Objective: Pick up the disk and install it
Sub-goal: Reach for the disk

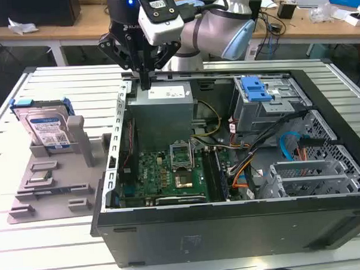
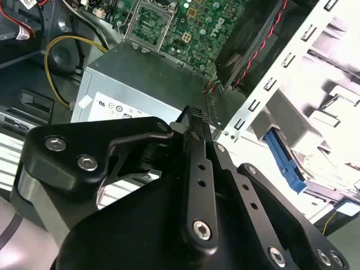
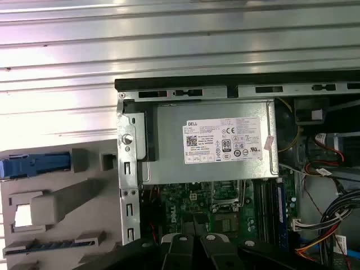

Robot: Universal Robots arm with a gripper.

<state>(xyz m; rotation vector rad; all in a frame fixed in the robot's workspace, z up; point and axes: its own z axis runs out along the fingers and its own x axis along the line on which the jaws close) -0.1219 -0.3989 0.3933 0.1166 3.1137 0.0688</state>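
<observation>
The gripper (image 1: 145,83) is hovering, jaws together, above the power supply (image 1: 166,94); the disk (image 1: 46,127) is standing at the exterior view's left.

An open computer case (image 1: 232,228) lies on a slatted metal tabletop (image 1: 48,254), its green motherboard (image 1: 160,172) exposed. The black gripper (image 1: 145,82) hangs over the grey power supply (image 1: 161,109), fingers pressed together and empty. At the exterior view's left, the disk (image 1: 47,130) stands tilted in a grey holder (image 1: 56,182).

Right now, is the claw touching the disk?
Apart. In the exterior view the claw hangs over a corner of the computer case, while the disk stands in a grey holder off at the exterior view's left.
</observation>
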